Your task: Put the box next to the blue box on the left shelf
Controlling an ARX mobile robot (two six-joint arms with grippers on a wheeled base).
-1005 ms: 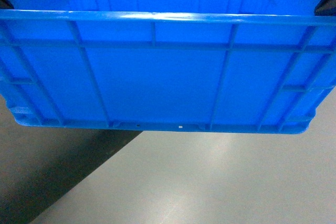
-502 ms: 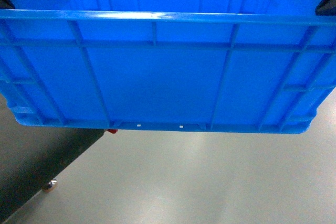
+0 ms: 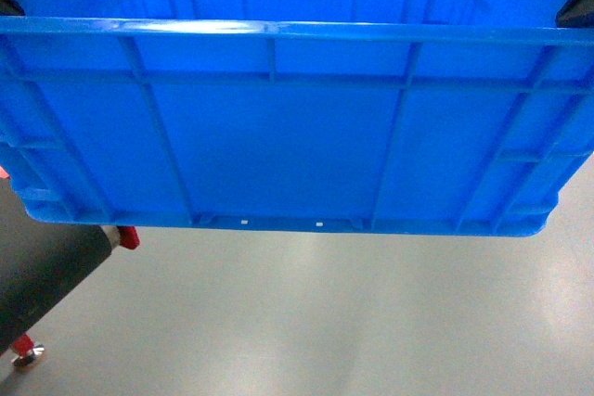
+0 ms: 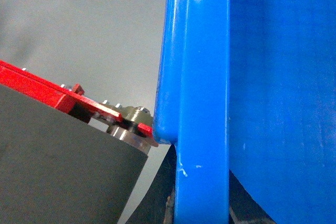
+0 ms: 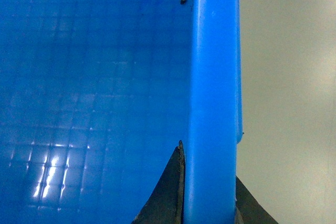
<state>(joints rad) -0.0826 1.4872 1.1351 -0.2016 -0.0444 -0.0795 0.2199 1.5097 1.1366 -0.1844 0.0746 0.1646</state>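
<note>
The box (image 3: pixel 278 136), a bright-blue ribbed crate, fills the upper head view and hangs above the floor. My left gripper (image 4: pixel 202 203) is shut on its left rim (image 4: pixel 202 103), with dark fingers (image 4: pixel 157 198) on either side of the rim. My right gripper (image 5: pixel 210 192) is shut on the right rim (image 5: pixel 212 77), one finger (image 5: pixel 168 192) inside the wall and one outside. Dark scuff marks (image 5: pixel 182 0) sit near the far inner corner. In the head view only black gripper tips (image 3: pixel 577 6) show at the top corners. The left shelf and the other blue box are out of view.
A dark conveyor belt (image 3: pixel 37 275) on a red frame (image 3: pixel 128 236) lies low at the left, with a metal foot (image 3: pixel 28 352) below it. In the left wrist view its red rail (image 4: pixel 37 90) and end roller (image 4: pixel 126 135) sit close beside the crate. Grey floor (image 3: pixel 353 322) spreads beneath.
In the head view the dark conveyor has slid left and shrunk, and its red end and metal foot have come into sight. The crate stays held the same way.
</note>
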